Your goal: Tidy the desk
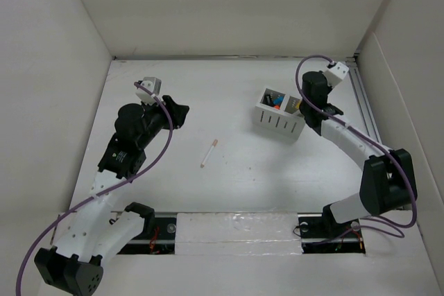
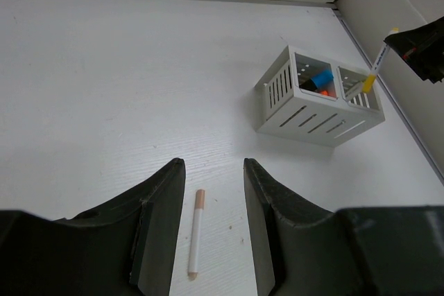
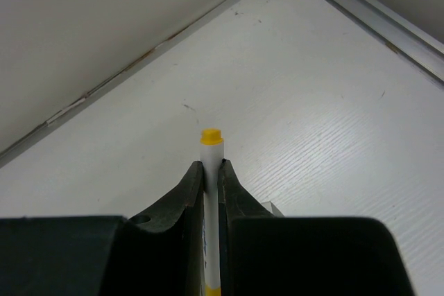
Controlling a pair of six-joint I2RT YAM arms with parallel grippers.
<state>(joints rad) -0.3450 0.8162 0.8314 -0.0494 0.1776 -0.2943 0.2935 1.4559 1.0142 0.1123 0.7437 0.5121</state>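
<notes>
While aimed at box [image 1: 277,123] for dropping in | clenched on yellow-top pen [image 3: 211,145] with right claw [image 3: 210,168] | released left claw [image 2: 214,192] over white stick [image 2: 196,230] on desk [image 1: 208,95], for grabbing

Item count, as I register it: one desk [image 1: 229,95]; one slotted organizer box [image 1: 277,124] (two compartments); one yellow-capped marker [image 3: 211,154]; one white stick with tan tip [image 1: 209,153]; one blue block [image 2: 321,77]; one orange piece [image 2: 326,92].
</notes>
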